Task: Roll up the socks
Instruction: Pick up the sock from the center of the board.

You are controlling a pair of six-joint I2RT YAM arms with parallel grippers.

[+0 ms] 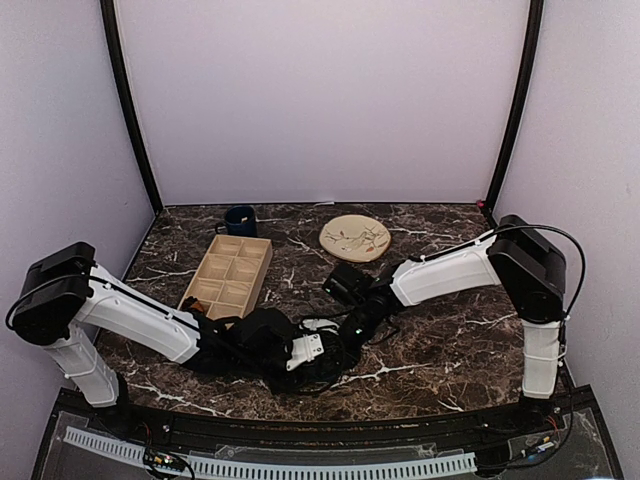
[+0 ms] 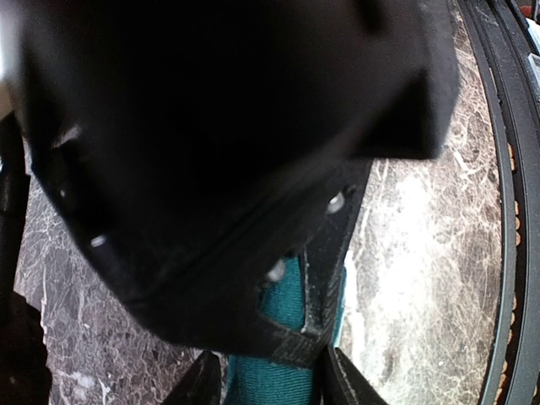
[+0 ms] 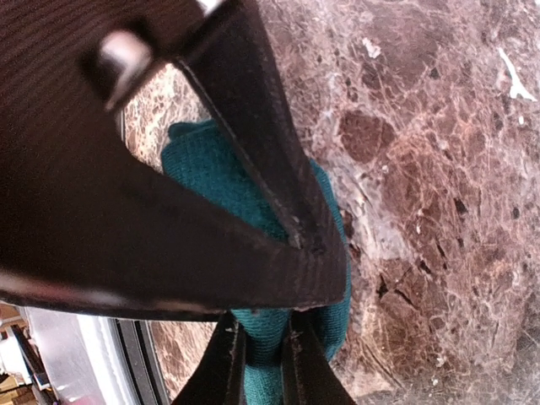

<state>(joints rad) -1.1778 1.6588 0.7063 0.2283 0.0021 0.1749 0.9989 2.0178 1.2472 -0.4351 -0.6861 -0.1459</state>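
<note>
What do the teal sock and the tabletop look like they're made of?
Teal sock: soft knitted fabric, matte; a fine knit texture shows. Tabletop: looks like polished brown marble with white veins, though it may be a printed laminate.

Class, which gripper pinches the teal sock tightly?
The right gripper: its fingers nearly meet on the teal sock; the left gripper has fingers wide apart, astride it.

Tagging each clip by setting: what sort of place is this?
Probably a robot lab booth staging home chores: plain walls enclose a marble-look table, two arms are bolted at its edge, with a mug, plate and tray as props.
</note>
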